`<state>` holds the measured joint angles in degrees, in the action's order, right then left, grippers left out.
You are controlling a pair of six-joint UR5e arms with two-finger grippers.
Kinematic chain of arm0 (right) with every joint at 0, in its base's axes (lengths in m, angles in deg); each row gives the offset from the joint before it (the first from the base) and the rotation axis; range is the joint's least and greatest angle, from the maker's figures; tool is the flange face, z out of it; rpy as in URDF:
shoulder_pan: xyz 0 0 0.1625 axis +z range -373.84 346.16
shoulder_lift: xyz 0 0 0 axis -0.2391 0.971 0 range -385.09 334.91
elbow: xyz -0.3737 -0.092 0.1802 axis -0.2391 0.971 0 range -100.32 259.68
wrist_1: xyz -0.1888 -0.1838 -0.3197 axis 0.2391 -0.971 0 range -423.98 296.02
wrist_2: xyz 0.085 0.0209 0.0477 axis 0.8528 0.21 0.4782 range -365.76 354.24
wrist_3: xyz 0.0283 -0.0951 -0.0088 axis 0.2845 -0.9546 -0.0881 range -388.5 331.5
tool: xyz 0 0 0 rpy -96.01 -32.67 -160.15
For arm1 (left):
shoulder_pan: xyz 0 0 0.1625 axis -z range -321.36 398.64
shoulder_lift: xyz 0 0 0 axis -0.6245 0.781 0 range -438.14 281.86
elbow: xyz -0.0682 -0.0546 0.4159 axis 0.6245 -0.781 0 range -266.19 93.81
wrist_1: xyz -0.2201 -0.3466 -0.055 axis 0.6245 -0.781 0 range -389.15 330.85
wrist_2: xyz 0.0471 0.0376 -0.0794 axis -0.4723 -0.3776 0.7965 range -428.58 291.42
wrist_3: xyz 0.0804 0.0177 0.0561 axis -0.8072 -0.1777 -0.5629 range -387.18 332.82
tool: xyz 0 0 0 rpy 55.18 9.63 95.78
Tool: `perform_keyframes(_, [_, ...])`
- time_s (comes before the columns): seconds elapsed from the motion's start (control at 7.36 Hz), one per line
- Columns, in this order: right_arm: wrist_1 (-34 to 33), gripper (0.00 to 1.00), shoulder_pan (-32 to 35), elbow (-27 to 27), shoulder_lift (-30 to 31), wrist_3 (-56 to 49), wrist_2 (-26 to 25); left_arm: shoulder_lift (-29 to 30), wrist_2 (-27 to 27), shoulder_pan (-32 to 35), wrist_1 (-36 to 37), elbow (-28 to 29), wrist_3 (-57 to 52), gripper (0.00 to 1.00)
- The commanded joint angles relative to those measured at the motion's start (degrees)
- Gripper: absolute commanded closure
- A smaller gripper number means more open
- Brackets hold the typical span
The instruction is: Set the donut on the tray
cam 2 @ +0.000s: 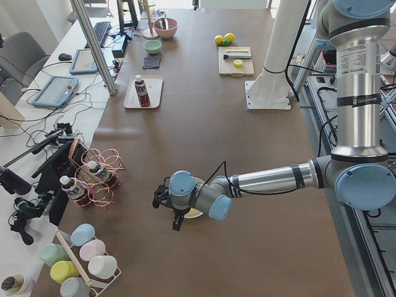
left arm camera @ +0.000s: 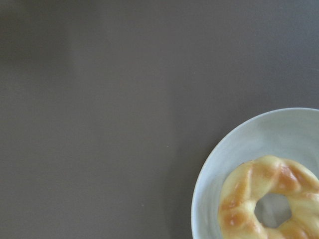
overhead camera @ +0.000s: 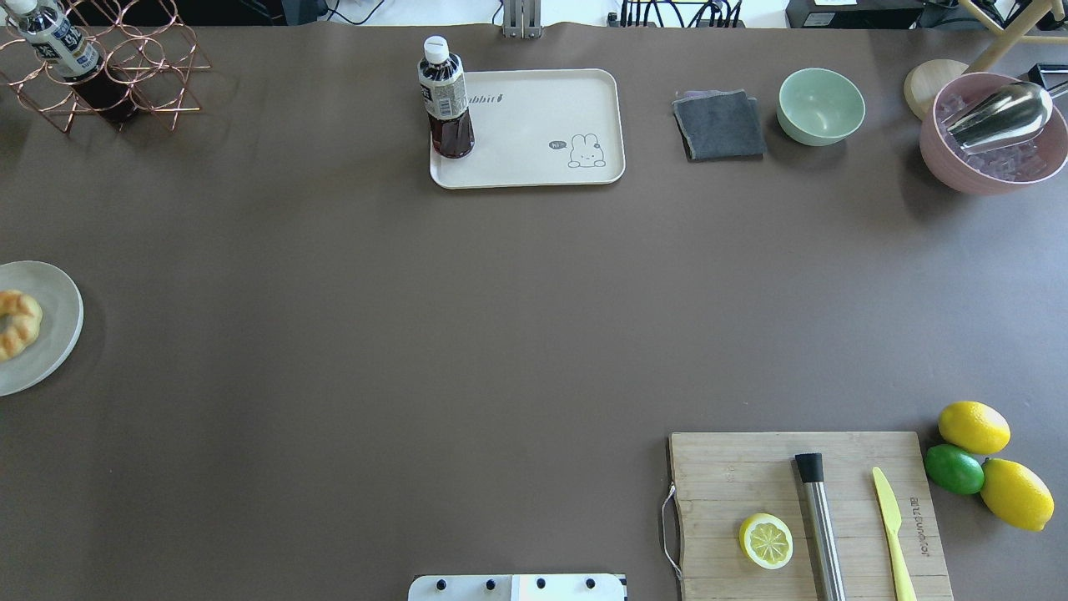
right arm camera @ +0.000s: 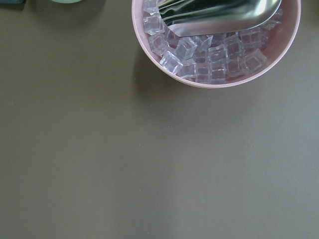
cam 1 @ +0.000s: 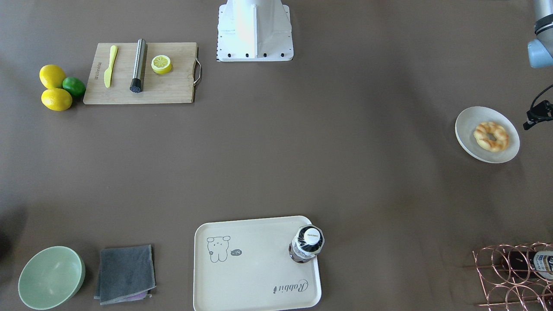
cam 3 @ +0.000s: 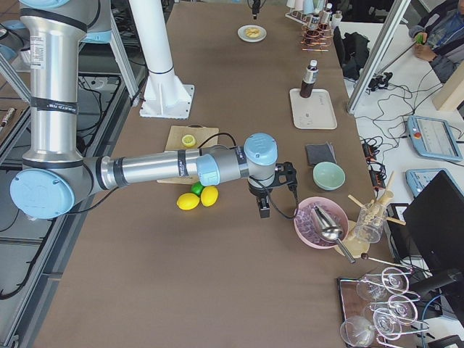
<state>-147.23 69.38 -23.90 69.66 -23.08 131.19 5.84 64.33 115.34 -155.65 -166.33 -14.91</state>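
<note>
The donut (cam 1: 491, 136) is a golden twisted ring lying on a round off-white plate (cam 1: 468, 123) at the table's left end. It shows in the overhead view (overhead camera: 15, 324) and at the lower right of the left wrist view (left arm camera: 264, 199). The cream rabbit tray (overhead camera: 542, 117) lies at the far middle edge and also shows in the front view (cam 1: 255, 276). A dark drink bottle (overhead camera: 446, 100) stands on one corner of it. My left gripper (cam 2: 176, 223) hovers over the plate; it is open. My right gripper (cam 3: 263, 210) hovers beside a pink bowl; it is open too.
A pink bowl of ice with a metal scoop (overhead camera: 993, 133) stands far right, near a green bowl (overhead camera: 822, 106) and grey cloth (overhead camera: 719, 125). A cutting board (overhead camera: 809, 509) holds a lemon half, steel tube and yellow knife; lemons and a lime (overhead camera: 955, 469) lie beside it. A copper bottle rack (overhead camera: 108, 75) stands far left.
</note>
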Motion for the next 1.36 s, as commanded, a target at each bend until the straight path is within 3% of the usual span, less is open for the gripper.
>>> perform_keyframes(0.0, [-0.07,0.0,-0.69,0.05,0.0,0.39,0.08,0.22,-0.01,-2.51,-6.02,4.97,1.97,0.11])
perform_keyframes(0.54, [-0.07,0.0,-0.69,0.05,0.0,0.39,-0.01,0.22,-2.89,-6.72,-10.08,6.57,7.06,0.38])
perform_keyframes(0.95, [0.02,0.0,-0.69,-0.04,0.09,0.39,-0.01,0.13,-3.27,-6.82,-10.17,7.27,7.24,0.64])
perform_keyframes(1.09, [0.02,0.0,-0.69,-0.21,0.09,0.39,0.08,0.22,-3.18,-6.82,-10.26,7.01,7.24,0.9])
perform_keyframes(1.22, [1.15,0.0,-0.69,-0.21,0.35,0.65,0.08,0.48,-3.0,-6.99,-10.17,6.75,7.33,1.0])
